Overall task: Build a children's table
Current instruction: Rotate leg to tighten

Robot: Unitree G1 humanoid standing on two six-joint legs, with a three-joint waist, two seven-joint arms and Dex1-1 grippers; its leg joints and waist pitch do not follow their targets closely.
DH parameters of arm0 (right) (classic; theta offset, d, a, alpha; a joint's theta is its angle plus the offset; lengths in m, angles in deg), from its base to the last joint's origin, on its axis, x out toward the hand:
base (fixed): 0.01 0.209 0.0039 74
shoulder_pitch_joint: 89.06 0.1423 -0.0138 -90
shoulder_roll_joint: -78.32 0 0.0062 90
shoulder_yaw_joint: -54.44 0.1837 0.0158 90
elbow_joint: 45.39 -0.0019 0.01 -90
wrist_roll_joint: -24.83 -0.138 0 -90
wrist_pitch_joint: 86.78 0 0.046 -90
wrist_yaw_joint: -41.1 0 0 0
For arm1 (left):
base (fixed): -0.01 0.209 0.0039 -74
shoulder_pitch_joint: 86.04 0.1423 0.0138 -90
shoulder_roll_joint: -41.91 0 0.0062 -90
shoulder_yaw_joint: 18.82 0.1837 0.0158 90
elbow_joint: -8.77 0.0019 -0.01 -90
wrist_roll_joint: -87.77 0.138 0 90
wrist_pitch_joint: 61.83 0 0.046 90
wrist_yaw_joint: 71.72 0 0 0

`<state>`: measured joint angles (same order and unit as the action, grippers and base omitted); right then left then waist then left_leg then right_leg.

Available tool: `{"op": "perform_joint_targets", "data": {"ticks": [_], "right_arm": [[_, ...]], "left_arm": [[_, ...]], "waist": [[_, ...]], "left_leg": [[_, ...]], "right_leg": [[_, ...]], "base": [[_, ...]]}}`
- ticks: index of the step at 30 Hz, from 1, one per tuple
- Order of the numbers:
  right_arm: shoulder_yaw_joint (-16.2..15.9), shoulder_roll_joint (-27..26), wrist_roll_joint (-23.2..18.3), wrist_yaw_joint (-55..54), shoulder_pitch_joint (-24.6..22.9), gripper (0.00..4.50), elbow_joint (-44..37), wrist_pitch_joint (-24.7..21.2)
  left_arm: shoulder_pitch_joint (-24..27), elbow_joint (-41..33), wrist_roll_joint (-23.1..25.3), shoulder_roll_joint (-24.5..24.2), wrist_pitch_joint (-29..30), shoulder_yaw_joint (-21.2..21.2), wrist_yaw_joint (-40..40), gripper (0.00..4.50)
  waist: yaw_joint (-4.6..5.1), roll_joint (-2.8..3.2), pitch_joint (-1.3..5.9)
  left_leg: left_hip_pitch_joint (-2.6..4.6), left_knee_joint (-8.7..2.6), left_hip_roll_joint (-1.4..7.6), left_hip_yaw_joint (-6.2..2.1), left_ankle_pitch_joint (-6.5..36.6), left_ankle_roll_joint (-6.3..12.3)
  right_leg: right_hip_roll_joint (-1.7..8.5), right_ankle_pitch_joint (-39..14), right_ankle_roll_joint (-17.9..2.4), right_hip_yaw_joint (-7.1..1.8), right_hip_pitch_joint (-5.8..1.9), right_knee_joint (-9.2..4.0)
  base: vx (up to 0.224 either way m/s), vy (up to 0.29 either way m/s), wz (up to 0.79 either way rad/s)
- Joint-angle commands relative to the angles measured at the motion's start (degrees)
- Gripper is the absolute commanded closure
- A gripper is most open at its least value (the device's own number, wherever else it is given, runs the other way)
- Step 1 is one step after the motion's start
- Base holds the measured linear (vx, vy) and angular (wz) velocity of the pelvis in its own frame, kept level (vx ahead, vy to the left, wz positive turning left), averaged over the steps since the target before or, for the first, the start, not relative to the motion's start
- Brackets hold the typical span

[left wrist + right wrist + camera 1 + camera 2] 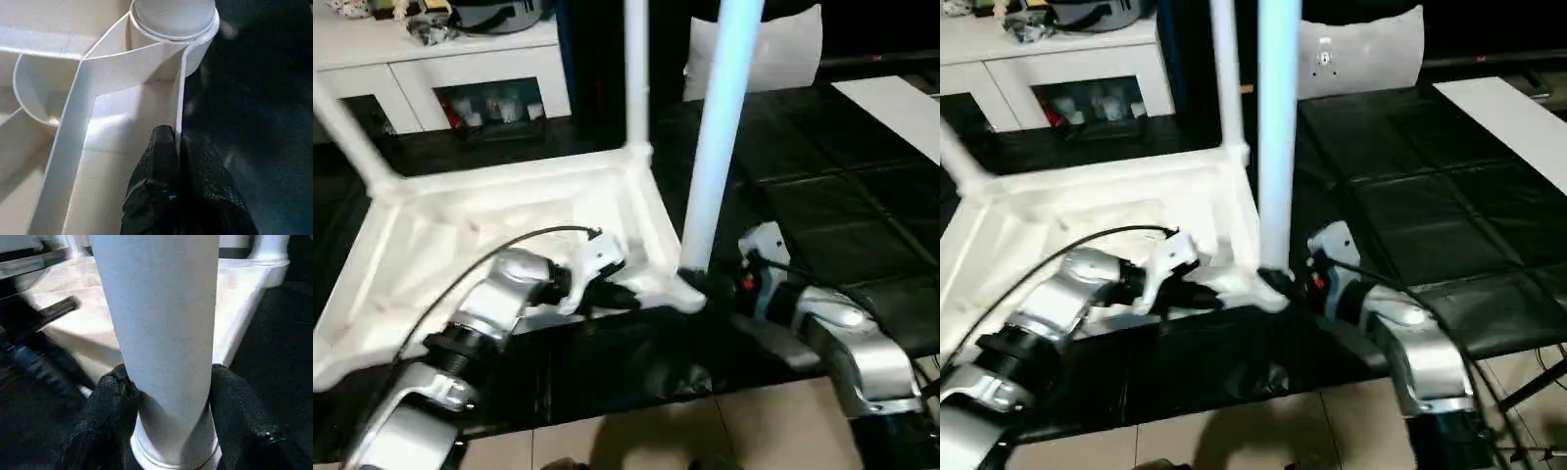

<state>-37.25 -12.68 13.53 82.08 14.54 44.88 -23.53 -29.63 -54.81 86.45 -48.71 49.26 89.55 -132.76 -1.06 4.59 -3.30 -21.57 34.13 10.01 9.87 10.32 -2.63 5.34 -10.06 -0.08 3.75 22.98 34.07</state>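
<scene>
White plastic makes up the whole table (460, 225), which lies upside down on black padded mats (842, 196), its square top showing a raised rim, thin stiffening ribs and rounded corner sockets. It fills the head views from about nine o'clock to the centre. Three smooth, tapered round legs stand up out of the corners: one at ten o'clock (347, 137), one at twelve (636, 69), and the nearest leg (720, 127) just right of centre. The right gripper (166, 396) has its two black, rough-textured fingers clamped on either side of the nearest leg, low down by its socket. The left gripper (178, 156) has its fingers pressed together, pinching the thin upright rim of the table beside that same corner socket. Behind, at eleven o'clock, stands a white cabinet (440, 69) with glass doors; pale floor tiles (783, 431) show at six o'clock.
</scene>
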Motion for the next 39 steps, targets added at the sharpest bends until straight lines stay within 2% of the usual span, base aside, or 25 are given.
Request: {"op": "perform_joint_targets", "data": {"ticks": [1, 2, 3, 4, 5, 6, 7, 8, 9, 12, 13, 14, 15, 19, 20, 23, 24, 25, 28, 29, 30, 32, 37, 38, 39], "right_arm": [[-8.05, -5.8, -0.69, -0.72, 0.48, 2.58, 0.0, -2.42], [-6.89, -10.93, 2.42, -10.18, 2.08, 2.58, 2.88, -2.14], [-6.66, -11.64, 2.89, -11.53, 2.35, 2.58, 3.4, -2.07], [-5.34, -15.66, 5.23, -18.75, 4.09, 2.58, 6.79, -1.35], [-5.37, -15.9, 5.42, -18.99, 4.3, 2.24, 7.28, -0.77], [-5.42, -16.32, 5.75, -19.4, 4.67, 2.24, 8.13, 0.23], [-5.43, -16.38, 5.74, -19.32, 4.69, 2.03, 8.22, 0.48], [-5.37, -16.69, 5.58, -18.82, 4.79, 1.89, 8.71, 1.96], [-5.15, -16.8, 5.28, -18.51, 4.71, 1.79, 8.76, 2.87], [-3.33, -15.38, 3.47, -16.71, 3.88, 1.44, 7.26, 4.88], [-2.38, -14.83, 3.54, -15.92, 3.52, 1.39, 6.71, 5.51], [-1.63, -13.96, 3.53, -14.7, 3.15, 1.39, 6.2, 6.24], [-0.62, -11.9, 2.78, -12.42, 2.54, 1.18, 5.4, 7.21], [0.39, -8.24, 1.32, -8.3, 1.62, 0.98, 4.22, 8.57], [0.92, -5.66, -0.09, -4.65, 0.91, 0.83, 3.27, 9.06], [0.86, -2.38, -1.78, 0.01, 0.1, 0.6, 1.88, 9.27], [0.85, -1.12, -2.56, 1.99, -0.19, 0.53, 1.3, 9.03], [0.73, 0.39, -3.32, 4.65, -0.5, 0.38, 0.78, 9.05], [-0.03, 4.98, -5.3, 12.29, -1.11, 0.17, -0.19, 7.85], [-1.07, 8.01, -6.3, 17.17, -1.37, 0.08, -0.69, 6.46], [-1.07, 8.01, -6.3, 17.17, -1.37, 0.08, -0.69, 6.46], [-2.66, 11.95, -7.35, 23.17, -1.23, 0.08, -0.59, 5.58], [-4.39, 15.27, -7.52, 29.01, -0.18, 0.08, 0.37, 6.57], [-5.28, 16.74, -7.79, 32.17, 0.58, 0.08, 1.05, 7.34], [-5.59, 17.28, -8.02, 33.46, 0.88, 0.08, 1.3, 7.45]], "left_arm": [[-2.14, -4.06, -2.68, 6.94, 0.08, 0.32, 5.0, 4.5], [-3.1, -3.47, -1.74, 11.75, 1.92, -1.33, 13.68, 4.5], [-3.17, -3.44, -1.61, 12.43, 2.22, -1.57, 14.72, 4.5], [-3.53, -3.07, -0.77, 16.4, 3.39, -2.92, 20.85, 4.5], [-3.52, -2.92, -0.84, 16.86, 3.33, -3.08, 21.26, 4.5], [-3.5, -2.66, -0.97, 17.65, 3.24, -3.34, 21.97, 4.5], [-3.49, -2.63, -0.95, 17.73, 3.21, -3.36, 22.03, 4.5], [-3.42, -2.45, -0.82, 18.1, 2.96, -3.42, 22.24, 4.5], [-3.39, -2.33, -0.75, 18.09, 2.62, -3.36, 22.1, 4.5], [-2.9, -2.92, -0.53, 15.92, 2.19, -3.04, 19.66, 4.5], [-2.51, -3.39, 0.02, 15.13, 2.36, -3.13, 18.85, 4.5], [-2.14, -3.7, 0.44, 14.31, 2.28, -3.21, 18.0, 4.5], [-1.55, -4.11, 0.88, 12.63, 1.77, -2.97, 16.03, 4.5], [-0.79, -4.57, 0.64, 9.75, 1.07, -2.14, 12.59, 4.5], [-0.27, -4.8, 0.5, 7.56, 0.46, -1.43, 9.69, 4.5], [0.13, -4.71, 0.69, 4.79, -0.9, -0.57, 5.96, 4.5], [0.23, -4.69, 0.71, 3.79, -1.02, -0.35, 4.66, 4.5], [0.37, -4.67, 0.77, 2.52, -2.02, 0.03, 2.68, 4.5], [0.9, -5.12, 0.06, -1.42, -4.44, 1.58, -4.55, 4.5], [1.01, -4.86, -0.23, -3.77, -6.71, 2.97, -9.35, 4.5], [1.01, -4.86, -0.23, -3.77, -6.71, 2.97, -9.35, 4.5], [0.71, -3.84, -0.47, -6.73, -10.57, 4.79, -15.73, 4.5], [0.15, -2.79, -1.55, -8.32, -12.49, 5.54, -21.58, 4.5], [-0.18, -2.46, -1.88, -9.15, -13.49, 6.3, -24.73, 4.5], [-0.3, -2.27, -1.88, -9.49, -13.97, 6.62, -26.04, 4.5]], "waist": [[-0.14, -0.9, 2.68], [0.04, -0.65, 2.6], [0.34, -0.71, 2.57], [0.32, -0.91, 2.78], [0.64, -0.71, 2.62], [0.59, -0.59, 2.98], [0.71, -0.57, 3.11], [0.63, -0.51, 3.56], [0.65, -0.61, 3.67], [0.39, -0.71, 3.71], [0.22, -0.53, 3.68], [0.23, -0.48, 3.62], [0.24, -0.55, 3.66], [0.15, -0.38, 3.51], [0.09, -0.43, 3.46], [-0.2, -0.3, 3.36], [-0.29, -0.02, 3.26], [-0.41, -0.27, 3.23], [-0.79, -0.2, 3.29], [-0.94, -0.14, 3.27], [-1.01, -0.51, 3.23], [-1.65, -0.17, 3.24], [-2.56, -0.22, 3.12], [-2.65, -0.66, 3.04], [-2.78, -0.48, 3.02]], "left_leg": [[0.6, -4.79, 1.98, -1.14, 18.93, 1.29], [0.48, -4.89, 2.06, -1.11, 18.93, 1.01], [0.74, -4.86, 1.99, -1.14, 19.91, 0.14], [0.72, -4.82, 1.87, -1.27, 19.5, -0.03], [0.51, -4.99, 1.89, -1.34, 19.05, -0.13], [0.63, -4.95, 1.94, -1.3, 18.33, 0.5], [0.25, -4.97, 1.97, -1.36, 17.1, 0.96], [-0.05, -4.84, 2.07, -1.26, 13.95, 2.12], [-0.21, -4.54, 1.99, -1.03, 11.11, 3.61], [-0.25, -4.14, 1.78, -0.71, 8.69, 6.28], [-0.26, -4.12, 1.88, -0.7, 7.92, 7.08], [-0.32, -4.15, 1.98, -0.71, 8.09, 7.42], [-0.3, -4.12, 2.01, -0.72, 8.16, 7.33], [-0.19, -4.29, 2.31, -0.8, 9.16, 7.46], [-0.13, -4.35, 2.34, -0.83, 9.86, 7.32], [0.02, -4.41, 2.47, -0.82, 10.67, 6.95], [0.1, -4.47, 2.51, -0.83, 10.99, 6.71], [0.08, -4.52, 2.55, -0.79, 11.25, 6.73], [0.11, -4.46, 2.62, -0.81, 10.71, 6.99], [0.2, -4.45, 2.64, -0.78, 10.69, 7.15], [0.16, -4.5, 2.67, -0.74, 10.59, 7.19], [0.34, -4.51, 2.9, -0.72, 10.63, 7.05], [0.58, -4.65, 3.1, -0.53, 12.04, 5.71], [0.52, -4.69, 3.04, -0.53, 12.37, 5.64], [0.49, -4.72, 3.07, -0.55, 12.37, 5.55]], "right_leg": [[2.84, -28.66, -7.47, -1.92, -1.75, -5.92], [2.75, -27.94, -7.64, -1.96, -1.77, -5.75], [2.69, -28.66, -7.93, -1.75, -1.49, -5.88], [2.76, -28.56, -7.65, -1.69, -1.78, -5.79], [2.78, -27.98, -7.78, -1.73, -1.7, -5.85], [2.82, -25.79, -7.73, -1.81, -1.89, -5.91], [2.75, -23.16, -7.99, -1.85, -2.22, -5.68], [2.68, -16.76, -9.12, -1.9, -2.57, -5.13], [2.58, -10.94, -10.68, -1.88, -2.71, -4.79], [2.88, -8.91, -12.06, -1.87, -2.97, -4.74], [2.89, -8.9, -12.28, -1.78, -2.93, -4.71], [2.86, -9.58, -12.27, -1.69, -2.97, -4.75], [2.82, -9.76, -12.29, -1.64, -3.09, -4.68], [2.75, -10.35, -12.55, -1.65, -3.04, -4.63], [2.76, -10.99, -12.61, -1.64, -3.05, -4.69], [2.8, -11.79, -12.47, -1.76, -2.95, -4.74], [2.75, -11.73, -12.49, -1.77, -2.86, -4.7], [2.81, -11.92, -12.5, -1.84, -2.91, -4.74], [2.8, -10.94, -12.82, -1.88, -2.93, -4.45], [2.85, -10.85, -13.04, -1.88, -2.86, -4.55], [2.86, -11.05, -13.01, -1.9, -2.88, -4.58], [2.86, -11.34, -13.42, -1.9, -2.8, -4.34], [3.05, -12.49, -13.86, -2.12, -2.5, -4.35], [3.04, -13.01, -13.9, -2.11, -2.52, -4.35], [3.14, -13.39, -13.83, -2.19, -2.58, -4.33]], "base": [[0.0, 0.0, 0.0], [0.0, 0.0, 0.0], [0.0, 0.0, 0.0], [0.0, 0.0, 0.0], [0.0, 0.0, 0.0], [0.0, 0.0, 0.0], [0.0, 0.0, 0.0], [0.0, 0.0, 0.0], [0.0, 0.0, 0.0], [0.0, 0.0, 0.0], [0.0, 0.0, 0.0], [0.0, 0.0, 0.0], [0.0, 0.0, 0.0], [0.0, 0.0, 0.0], [0.0, 0.0, 0.0], [0.0, 0.0, 0.0], [0.0, 0.0, 0.0], [0.0, 0.0, 0.0], [0.0, 0.0, 0.0], [0.0, 0.0, 0.0], [0.0, 0.0, 0.0], [0.0, 0.0, 0.0], [0.0, 0.0, 0.0], [0.0, 0.0, 0.0], [0.0, 0.0, 0.0]]}}
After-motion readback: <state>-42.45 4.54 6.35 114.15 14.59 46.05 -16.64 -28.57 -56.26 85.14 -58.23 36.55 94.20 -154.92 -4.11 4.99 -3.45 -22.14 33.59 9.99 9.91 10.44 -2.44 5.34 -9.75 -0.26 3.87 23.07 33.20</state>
